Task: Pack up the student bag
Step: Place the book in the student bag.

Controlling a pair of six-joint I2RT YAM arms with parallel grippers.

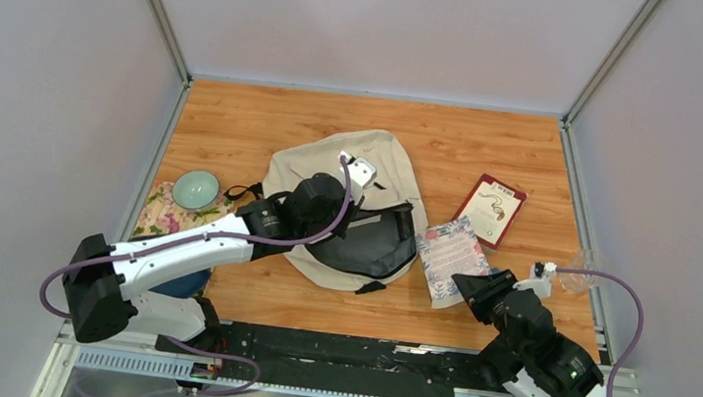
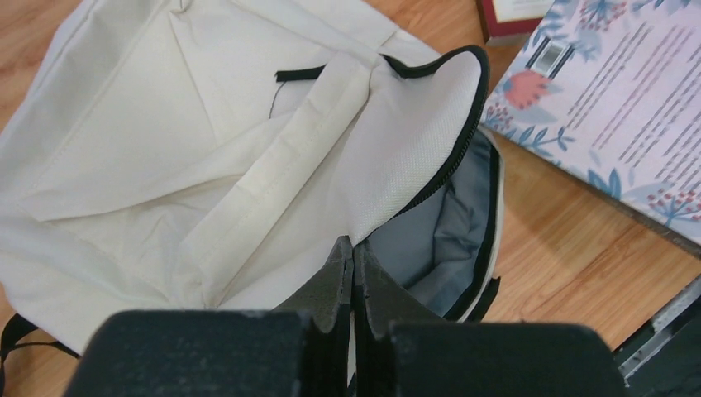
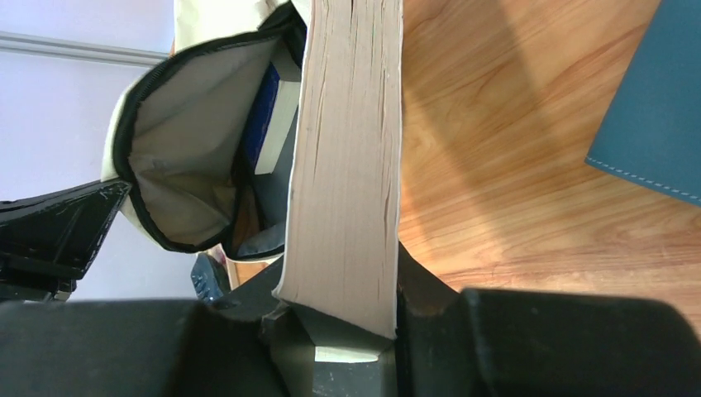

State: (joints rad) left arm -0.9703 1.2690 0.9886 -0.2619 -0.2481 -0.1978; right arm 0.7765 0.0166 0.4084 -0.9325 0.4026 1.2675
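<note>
Our left hand [image 2: 354,248] pinches the flap of the student bag [image 1: 371,166] while our right hand [image 3: 343,302] clamps the book [image 3: 351,149]; should the fabric slip, the mouth could collapse.

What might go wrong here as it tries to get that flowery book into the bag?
The left hand pinches only the thin edge of the flap of the bag; the cloth might slip out and the mouth sag shut. The right hand grips the book near one edge, so it may tilt or slide. A blue book already inside could block it.
</note>
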